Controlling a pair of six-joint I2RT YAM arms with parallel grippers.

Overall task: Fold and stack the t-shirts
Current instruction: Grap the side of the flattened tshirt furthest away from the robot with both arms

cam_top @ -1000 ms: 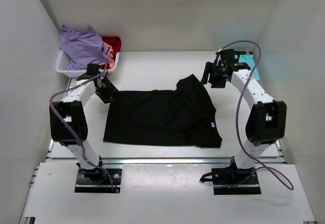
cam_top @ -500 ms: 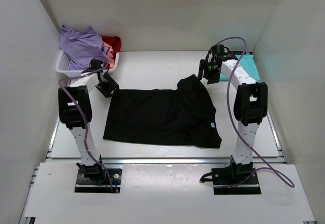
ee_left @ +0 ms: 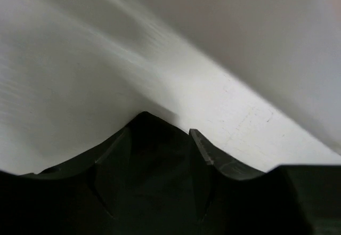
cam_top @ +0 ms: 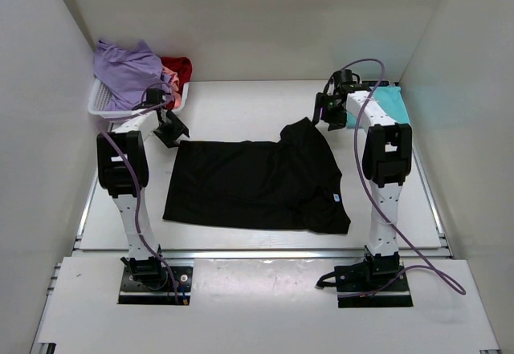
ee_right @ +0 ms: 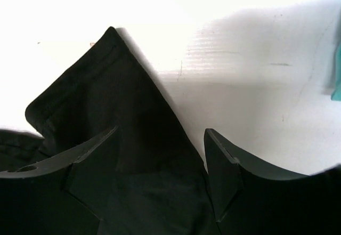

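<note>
My left fingers are spread, with a dark peak of cloth between them; the view is blurred, so I cannot tell whether they touch it. My right fingers are spread too, hanging over the pointed far-right corner of the black shirt, which runs under the gap between them.

Since a second ago both my arms have stretched forward and come down, elbows lower. My left fingers have slid from the shirt's far-left corner toward the far edge, and my right fingers have moved left, toward the shirt's raised corner. The shirt itself has not moved. It lies spread in the middle of the table.

A teal shirt lies at the far-right corner. In the far-left corner a basket holds lavender, pink and red shirts.
</note>
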